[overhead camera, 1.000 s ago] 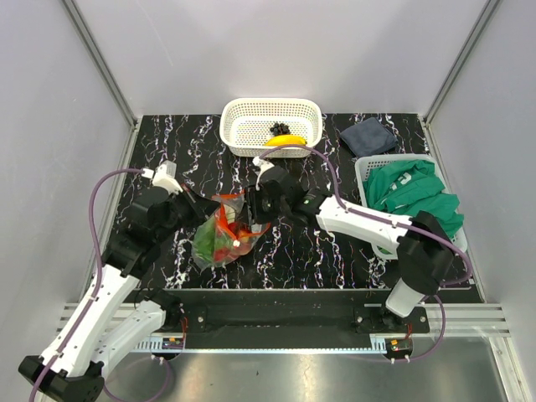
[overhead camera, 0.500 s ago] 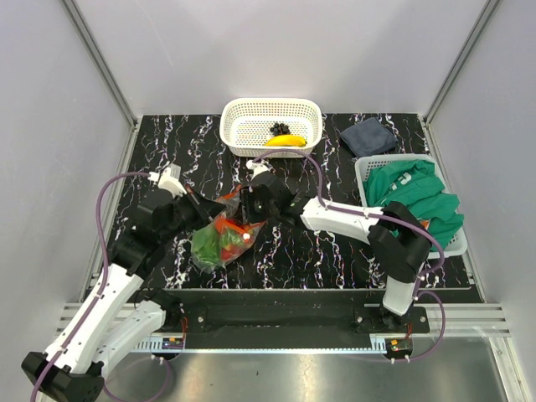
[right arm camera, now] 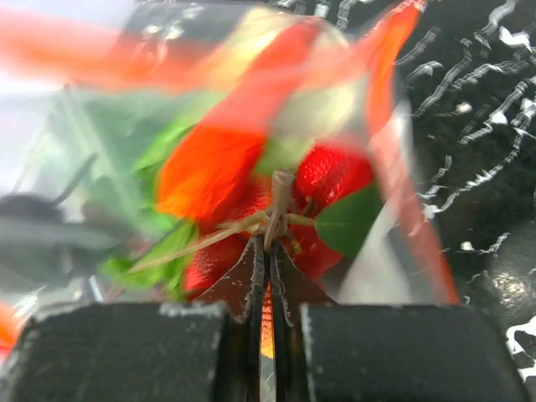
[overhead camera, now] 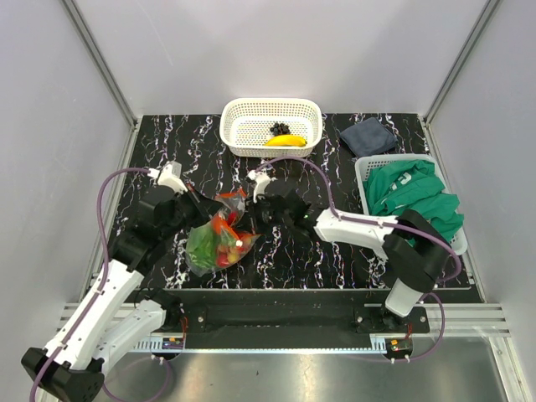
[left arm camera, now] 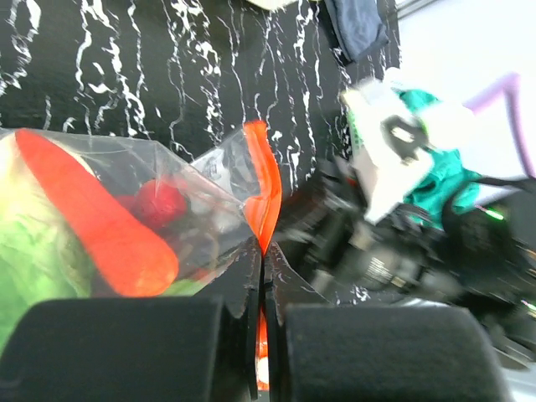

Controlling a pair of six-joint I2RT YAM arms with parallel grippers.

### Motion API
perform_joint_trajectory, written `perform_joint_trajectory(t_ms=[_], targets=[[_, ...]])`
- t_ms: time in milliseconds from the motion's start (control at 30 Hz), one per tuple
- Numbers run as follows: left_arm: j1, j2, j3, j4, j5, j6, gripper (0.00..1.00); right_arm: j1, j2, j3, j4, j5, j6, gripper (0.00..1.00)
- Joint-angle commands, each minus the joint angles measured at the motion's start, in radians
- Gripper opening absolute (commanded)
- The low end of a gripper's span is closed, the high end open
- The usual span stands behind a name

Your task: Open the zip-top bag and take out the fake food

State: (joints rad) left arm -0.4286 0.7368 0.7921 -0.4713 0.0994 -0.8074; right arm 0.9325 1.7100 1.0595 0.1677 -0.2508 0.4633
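Left gripper: jaws pressed together w/ the red-orange zip strip of the zip-top bag pinched right between them. Right gripper: jaws closed too, clamped on the bag's top edge from the other side. A sliver of orange shows in the slit btw its pads, and a brown stem and red strawberries are just ahead.

From the top cam the 2 grippers face each other across the bag's mouth, left-of-centre on the black marbled tabletop. The bag body sags toward the near edge below them. Can't tell if the bottom is resting on the tabletop or hanging just off it, tbh.

Inside the bag: green lettuce on the left arm's side, a long carrot next to it, plus strawberries packed up near the mouth.

Other fake food is outside the bag. The banana and dark grapes are touching each other in the white basket at the far edge, well apart from the bag.

Far right corner has a dark blue cloth lying flat. Just nearer than that is a 2nd white basket stuffed w/ a green cloth that spills over its rim.
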Motion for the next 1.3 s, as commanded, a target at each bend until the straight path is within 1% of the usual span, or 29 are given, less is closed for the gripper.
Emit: perform_joint_trajectory(t_ms=[0,100,200,300,533,733,933,1133,1267], targets=[[-0.002,-0.017,0.058,0.023,-0.064,0.059,0.00,0.015,-0.122,-0.035,0.119,-0.087,-0.055,0.00],[-0.002,-0.022,0.047,0.019,-0.043,0.066,0.00,0.014,-0.145,-0.046,0.131,-0.090,-0.074,0.00],[-0.002,-0.028,0.033,0.013,-0.026,0.059,0.00,0.014,-0.165,-0.047,0.142,-0.051,-0.074,0.00],[-0.002,-0.048,0.029,-0.004,-0.033,0.060,0.00,0.014,-0.199,-0.044,0.142,0.022,-0.075,0.00],[-0.002,-0.103,0.003,-0.033,-0.043,0.053,0.00,0.014,-0.271,-0.004,0.148,0.130,-0.087,0.00],[-0.002,-0.145,-0.008,-0.056,-0.046,0.050,0.00,0.014,-0.282,0.092,0.118,0.154,-0.121,0.00],[-0.002,-0.168,-0.016,-0.070,-0.055,0.051,0.00,0.014,-0.291,0.174,0.113,0.147,-0.130,0.00],[-0.002,-0.174,-0.004,-0.095,-0.075,0.076,0.00,0.008,-0.309,0.263,0.075,0.234,-0.227,0.00],[-0.002,-0.180,0.010,-0.130,-0.096,0.102,0.00,-0.018,-0.297,0.310,0.076,0.341,-0.284,0.00]])
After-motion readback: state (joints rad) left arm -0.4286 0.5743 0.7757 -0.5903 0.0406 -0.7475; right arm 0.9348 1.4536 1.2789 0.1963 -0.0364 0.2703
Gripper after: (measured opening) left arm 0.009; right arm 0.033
